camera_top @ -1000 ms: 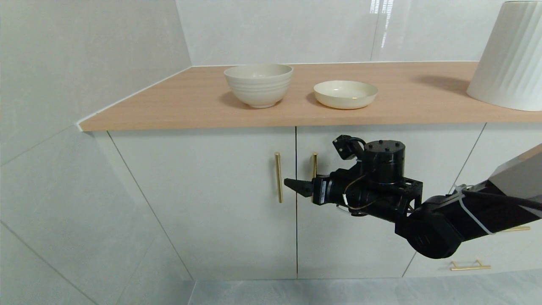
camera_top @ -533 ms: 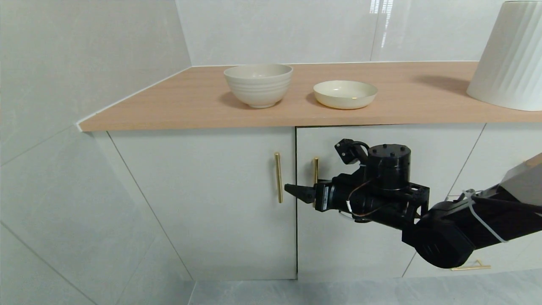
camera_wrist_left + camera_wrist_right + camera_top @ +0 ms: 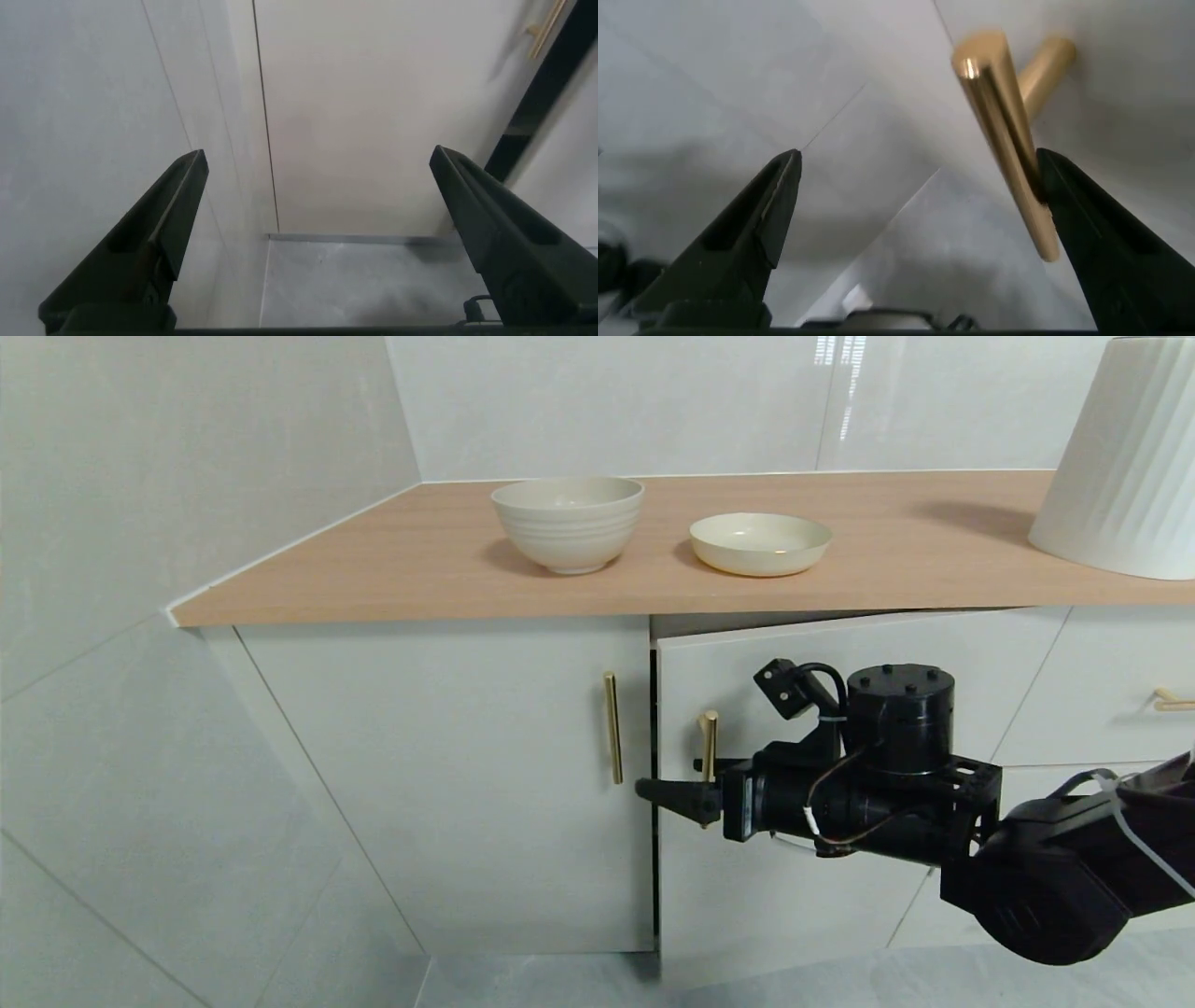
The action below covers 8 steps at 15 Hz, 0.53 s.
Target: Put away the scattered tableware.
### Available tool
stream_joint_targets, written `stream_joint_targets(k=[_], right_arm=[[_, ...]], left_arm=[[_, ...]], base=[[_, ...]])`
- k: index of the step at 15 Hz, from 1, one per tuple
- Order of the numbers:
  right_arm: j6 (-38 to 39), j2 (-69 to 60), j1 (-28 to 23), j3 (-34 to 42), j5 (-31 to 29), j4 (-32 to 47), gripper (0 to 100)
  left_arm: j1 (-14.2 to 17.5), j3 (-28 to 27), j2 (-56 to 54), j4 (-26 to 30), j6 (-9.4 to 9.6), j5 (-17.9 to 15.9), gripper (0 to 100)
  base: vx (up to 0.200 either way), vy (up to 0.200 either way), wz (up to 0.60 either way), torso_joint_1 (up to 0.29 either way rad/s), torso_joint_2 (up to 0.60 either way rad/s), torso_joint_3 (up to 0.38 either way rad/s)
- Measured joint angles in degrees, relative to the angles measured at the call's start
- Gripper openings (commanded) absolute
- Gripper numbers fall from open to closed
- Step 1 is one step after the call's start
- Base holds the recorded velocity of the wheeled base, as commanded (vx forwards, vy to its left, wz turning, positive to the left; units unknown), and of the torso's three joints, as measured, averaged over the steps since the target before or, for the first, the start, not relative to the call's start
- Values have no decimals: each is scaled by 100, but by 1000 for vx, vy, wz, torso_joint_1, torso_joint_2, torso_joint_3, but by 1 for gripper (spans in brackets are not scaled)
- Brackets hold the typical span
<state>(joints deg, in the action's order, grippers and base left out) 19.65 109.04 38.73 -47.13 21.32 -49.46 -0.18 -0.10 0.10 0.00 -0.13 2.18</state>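
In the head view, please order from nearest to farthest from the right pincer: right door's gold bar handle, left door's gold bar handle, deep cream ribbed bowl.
1. Right door's gold bar handle, at the right pincer.
2. Left door's gold bar handle, just leftward.
3. Deep cream ribbed bowl, up on the counter.

Matt wood-grain countertop [image 3: 420, 560], smooth glazed bowl [image 3: 568, 523] and plate [image 3: 760, 543], shiny brass-coloured metal handle [image 3: 709, 742]

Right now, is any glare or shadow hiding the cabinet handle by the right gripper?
Head view: brass handle evenly lit; glare streaks sit on the wall tile; bowl and plate cast soft shadows on the countertop. Right wrist view: a small glint on the handle's end; the right gripper reads as a dark silhouette.
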Motion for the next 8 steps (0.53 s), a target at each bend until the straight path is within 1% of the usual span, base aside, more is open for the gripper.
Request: stream_joint_targets(k=[2, 4, 5, 8], right_arm=[[-20, -146, 85, 232, 262, -24, 100], [-55, -282, 126, 455, 460, -41, 100], [-61, -340, 140, 584, 486, -74, 100], [-59, -477, 158, 934, 569, -363, 100]], left_arm=[[0, 0, 0, 0, 54, 0, 100], [0, 0, 0, 0, -5, 0, 100], [0, 0, 0, 0, 0, 0, 100], [0, -45, 0, -21, 196, -51, 100]], base=[[0, 0, 0, 0, 0, 0], [0, 0, 0, 0, 0, 0], [0, 0, 0, 0, 0, 0], [0, 0, 0, 0, 0, 0]])
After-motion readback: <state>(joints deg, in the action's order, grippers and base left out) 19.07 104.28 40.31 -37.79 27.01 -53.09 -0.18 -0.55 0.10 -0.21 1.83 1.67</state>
